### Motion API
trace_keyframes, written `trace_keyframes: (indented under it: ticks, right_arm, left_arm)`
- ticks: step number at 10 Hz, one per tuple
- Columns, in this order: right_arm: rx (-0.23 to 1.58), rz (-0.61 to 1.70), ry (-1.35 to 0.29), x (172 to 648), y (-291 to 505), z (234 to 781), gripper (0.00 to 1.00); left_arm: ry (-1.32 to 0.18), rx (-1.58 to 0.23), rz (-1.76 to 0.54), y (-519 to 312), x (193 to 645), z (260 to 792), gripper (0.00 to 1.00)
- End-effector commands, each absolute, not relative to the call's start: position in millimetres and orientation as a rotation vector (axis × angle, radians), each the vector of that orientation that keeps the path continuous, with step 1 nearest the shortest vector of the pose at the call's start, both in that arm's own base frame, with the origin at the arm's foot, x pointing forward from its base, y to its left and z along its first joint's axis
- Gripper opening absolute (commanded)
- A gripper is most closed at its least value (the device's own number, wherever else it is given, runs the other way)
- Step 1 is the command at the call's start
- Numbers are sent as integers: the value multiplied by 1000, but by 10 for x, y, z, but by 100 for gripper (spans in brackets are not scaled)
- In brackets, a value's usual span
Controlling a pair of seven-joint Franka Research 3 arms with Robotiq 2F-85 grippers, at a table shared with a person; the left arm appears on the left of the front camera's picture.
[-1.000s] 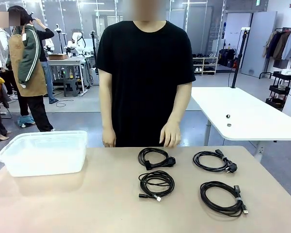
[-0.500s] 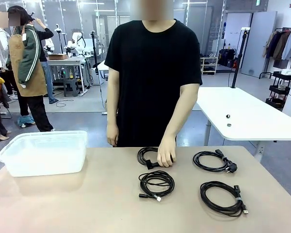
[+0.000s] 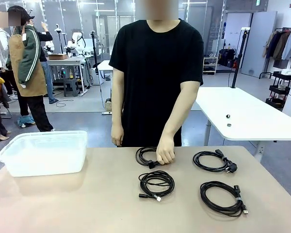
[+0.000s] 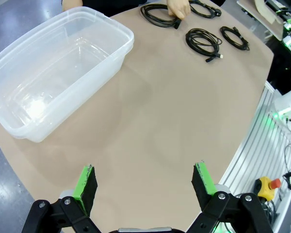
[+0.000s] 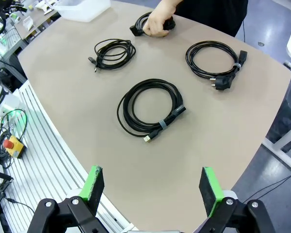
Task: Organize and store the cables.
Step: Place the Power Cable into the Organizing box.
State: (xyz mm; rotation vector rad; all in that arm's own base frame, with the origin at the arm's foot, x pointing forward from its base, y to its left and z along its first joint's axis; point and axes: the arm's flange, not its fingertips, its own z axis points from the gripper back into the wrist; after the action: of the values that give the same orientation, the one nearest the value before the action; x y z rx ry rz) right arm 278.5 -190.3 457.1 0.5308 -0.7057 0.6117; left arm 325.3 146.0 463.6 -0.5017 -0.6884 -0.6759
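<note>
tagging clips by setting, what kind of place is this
Probably a robotics lab or workshop: a red stop button by a metal frame, a spare white table, a black cart behind.

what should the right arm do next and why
Probably lower the right arm toward the banded coil lying just ahead of it: its jaws stand open and empty, that coil lies free, and the person's hand is on the far coil, best left alone.

Lab hall: beige worktable (image 3: 247, 119), emergency-stop button (image 4: 267, 185).
</note>
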Motion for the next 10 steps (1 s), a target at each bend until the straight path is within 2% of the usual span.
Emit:
trace_keyframes:
  ticks: [1,6,10]
  right_arm:
    - [534,630,-719,2788,-1921,4567,100]
    - [531,613,-706,2780,-1906,4571,100]
    - [487,556,-615,3334,-1716,4798,100]
  left_arm:
    - [-688,-505,-691,1474,3246,4629,100]
    - [-688,-505,-691,1474,3246,4629,100]
    - [-688,-505,-691,1474,3246,4629,100]
